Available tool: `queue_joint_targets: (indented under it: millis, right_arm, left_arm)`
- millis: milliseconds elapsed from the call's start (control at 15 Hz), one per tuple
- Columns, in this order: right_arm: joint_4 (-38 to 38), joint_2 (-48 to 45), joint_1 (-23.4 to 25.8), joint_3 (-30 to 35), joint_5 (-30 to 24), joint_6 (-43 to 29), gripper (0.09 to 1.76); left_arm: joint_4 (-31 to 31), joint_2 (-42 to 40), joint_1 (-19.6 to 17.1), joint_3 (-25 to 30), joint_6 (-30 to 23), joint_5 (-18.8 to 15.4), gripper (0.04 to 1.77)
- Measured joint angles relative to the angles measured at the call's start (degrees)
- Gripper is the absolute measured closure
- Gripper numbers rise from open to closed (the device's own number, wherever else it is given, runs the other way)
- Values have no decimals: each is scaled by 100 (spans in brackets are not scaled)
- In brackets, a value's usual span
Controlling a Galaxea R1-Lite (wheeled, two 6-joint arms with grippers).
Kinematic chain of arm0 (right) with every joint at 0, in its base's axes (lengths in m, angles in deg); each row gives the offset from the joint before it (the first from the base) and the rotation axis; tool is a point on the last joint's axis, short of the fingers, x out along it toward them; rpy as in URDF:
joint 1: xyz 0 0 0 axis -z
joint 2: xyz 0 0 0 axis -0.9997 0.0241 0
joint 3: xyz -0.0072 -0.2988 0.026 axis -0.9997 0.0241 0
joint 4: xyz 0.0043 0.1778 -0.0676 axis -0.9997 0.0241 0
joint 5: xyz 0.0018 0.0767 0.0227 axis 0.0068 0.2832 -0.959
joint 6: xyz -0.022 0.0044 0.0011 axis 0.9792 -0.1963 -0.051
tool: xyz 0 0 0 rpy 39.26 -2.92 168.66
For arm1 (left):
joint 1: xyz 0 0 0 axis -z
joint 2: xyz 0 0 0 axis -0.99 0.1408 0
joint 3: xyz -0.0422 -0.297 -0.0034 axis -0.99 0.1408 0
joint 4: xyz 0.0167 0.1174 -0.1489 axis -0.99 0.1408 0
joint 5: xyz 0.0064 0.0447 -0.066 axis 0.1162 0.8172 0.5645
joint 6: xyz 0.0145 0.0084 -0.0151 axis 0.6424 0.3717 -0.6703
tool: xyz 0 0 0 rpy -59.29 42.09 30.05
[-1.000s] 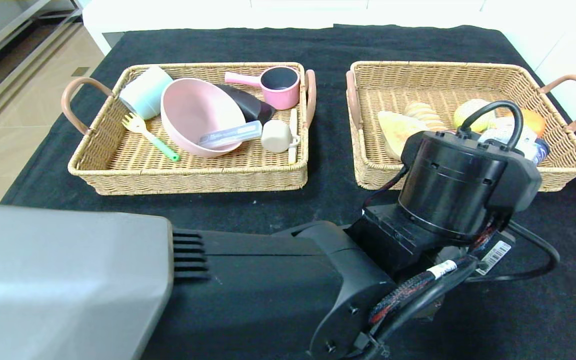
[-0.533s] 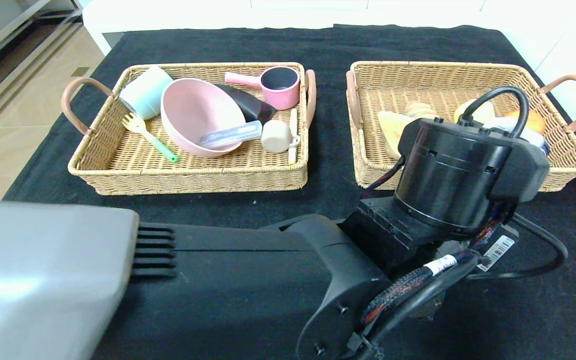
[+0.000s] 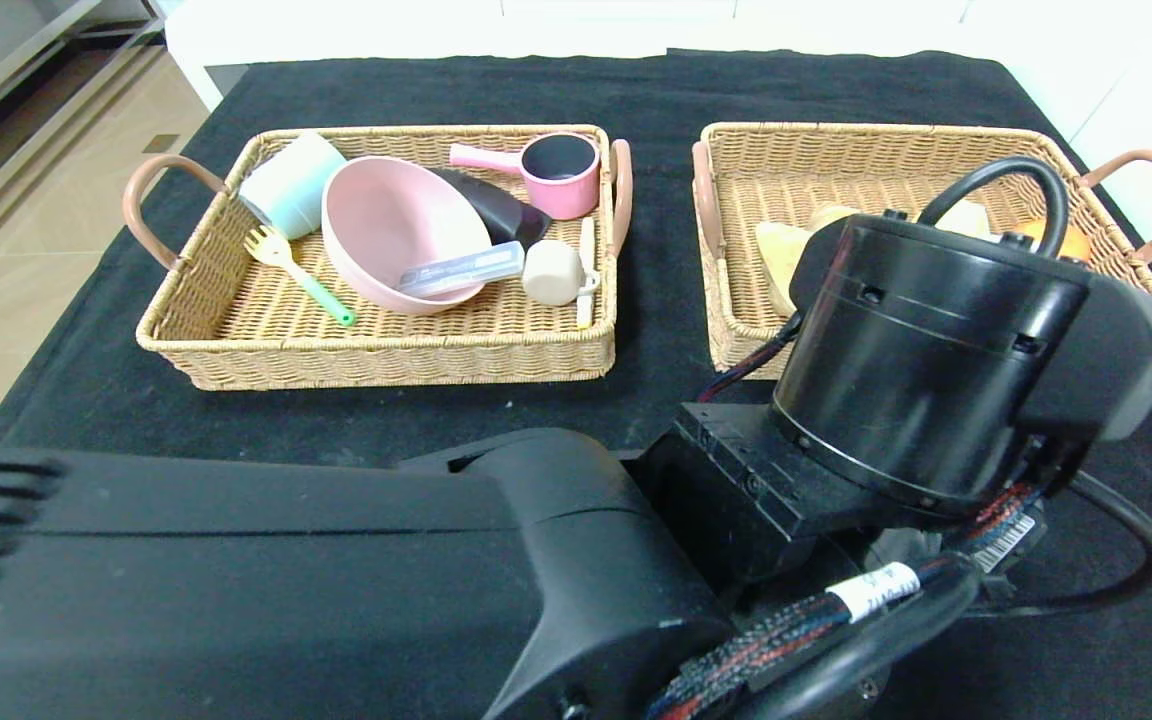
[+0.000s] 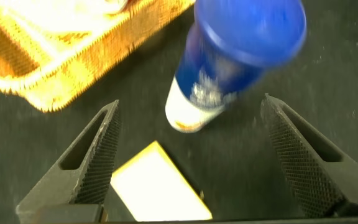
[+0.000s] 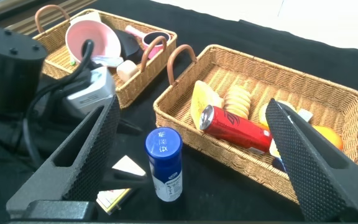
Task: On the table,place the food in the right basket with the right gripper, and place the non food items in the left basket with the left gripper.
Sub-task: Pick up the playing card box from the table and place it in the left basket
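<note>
The left gripper [image 4: 188,155] is hanging open over the upright blue bottle [image 4: 235,59], which is standing between its fingers; right gripper [image 5: 191,155] is waiting open.

black cloth [image 3: 656,90] | tan woven baskets [image 3: 406,350], brown handles | pink bowl [image 3: 396,230], pink pot [image 3: 561,175], mint cup [image 3: 291,185], yellow-green fork [image 3: 301,270] | blue-capped white bottle [image 5: 165,163] | red can [image 5: 235,127] | yellow-white card [image 4: 157,190]
</note>
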Motion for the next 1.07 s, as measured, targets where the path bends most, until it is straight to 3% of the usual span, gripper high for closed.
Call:
queue_joint_targets:
  millis: [200,400,800,1067]
  right_arm:
    - [2,17,0,10,0,2,14]
    - [5,34,0,28,0,2,14]
    - [2,67,0,45,-9,9,14]
    - [5,72,-9,54,-11,11,14]
  left_arm:
    - [18,-212,30,328,-118,99,16]
    - [708,-367,157,419,-618,418,14]
    - [2110,-347,247,130,-2077,525,12]
    - [2200,-16,135,-13,-2344,1022,11]
